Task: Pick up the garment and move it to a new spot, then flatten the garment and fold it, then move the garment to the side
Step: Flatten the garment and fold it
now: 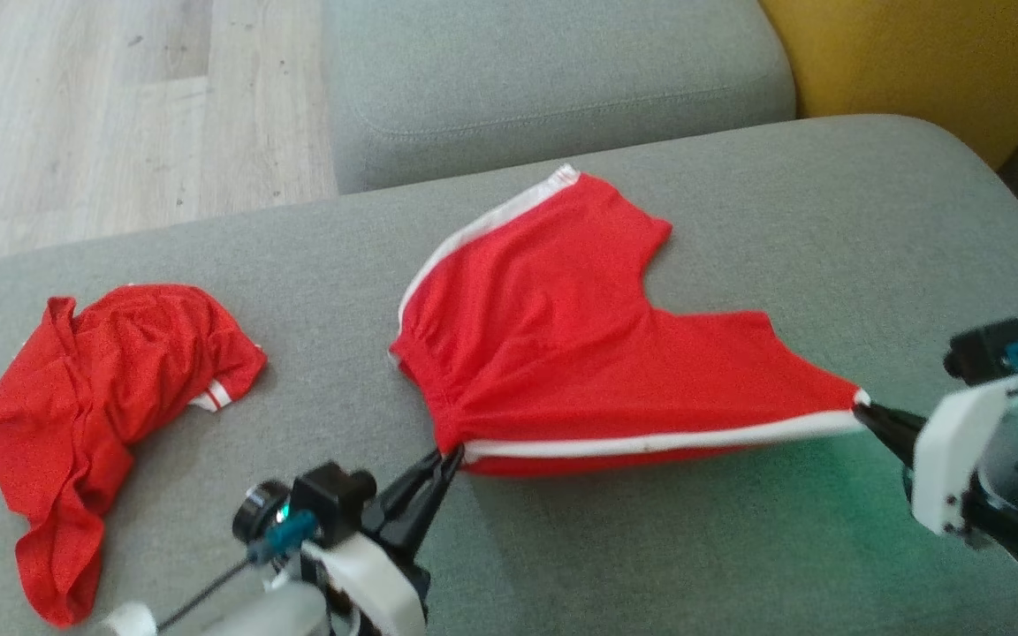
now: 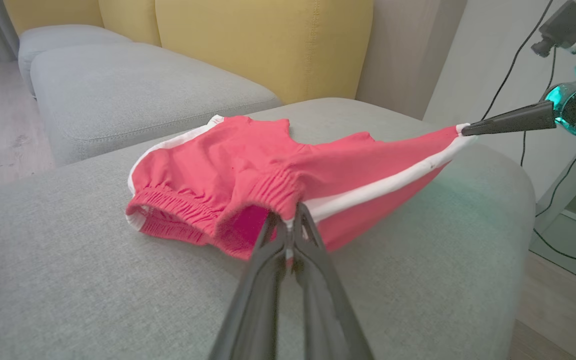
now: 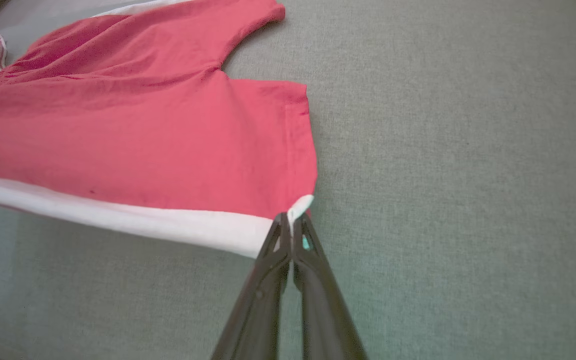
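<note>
You were looking down on a wide grey fabric seat (image 1: 783, 203), with a second grey cushion (image 1: 553, 79) just behind it across a narrow gap. Yellow back cushions (image 2: 263, 45) stood behind both. Pale wood-grain floor (image 1: 102, 115) lay at the head view's upper left, and a plain light wall (image 2: 488, 70) rose beyond the seat's end.

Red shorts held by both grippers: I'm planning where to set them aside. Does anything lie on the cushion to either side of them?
Left: a second, crumpled red garment lies on the grey cushion, apart from the shorts. Right: nothing visible on the cushion past the right gripper.
</note>
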Available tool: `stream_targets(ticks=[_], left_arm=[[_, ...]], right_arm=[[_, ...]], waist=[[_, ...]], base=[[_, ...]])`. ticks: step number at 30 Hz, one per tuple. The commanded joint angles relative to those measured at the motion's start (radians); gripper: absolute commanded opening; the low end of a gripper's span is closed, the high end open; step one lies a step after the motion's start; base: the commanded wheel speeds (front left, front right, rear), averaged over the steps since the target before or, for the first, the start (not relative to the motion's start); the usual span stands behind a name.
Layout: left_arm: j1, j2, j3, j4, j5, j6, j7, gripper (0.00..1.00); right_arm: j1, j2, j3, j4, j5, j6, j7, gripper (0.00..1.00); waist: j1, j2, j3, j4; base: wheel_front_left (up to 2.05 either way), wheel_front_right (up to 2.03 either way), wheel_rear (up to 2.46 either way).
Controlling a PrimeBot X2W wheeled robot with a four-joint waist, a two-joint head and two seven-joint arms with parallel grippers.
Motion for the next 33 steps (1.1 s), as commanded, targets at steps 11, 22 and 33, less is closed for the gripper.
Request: stream_targets(ticks=[11, 22, 33], left_arm=[[-0.012, 0.09, 0.055, -0.222, 0.005, 0.116, 0.011, 0.0], [-0.132, 0.091, 0.101, -0.233, 0.012, 0.121, 0.038, 0.0], [-0.31, 0.025, 0.12, -0.144, 0.039, 0.078, 0.061, 0.0]], right_arm=[[0.101, -0.061, -0.232, -0.209, -0.046, 0.007, 0.019, 0.0], [-0.027, 0.031, -0.342, -0.246, -0.21, 0.007, 0.075, 0.0], [-0.336, 0.092, -0.313, -0.095, -0.375, 0.007, 0.049, 0.0]], waist=[[0.0002, -0.0001, 0.018, 0.025], [0.0002, -0.0001, 0.126, 0.077], [0.0002, -0.0001, 0.31, 0.164]], base=[[0.0, 0.0, 0.0], [0.0, 0.0, 0.0], [0.0, 0.0, 0.0]])
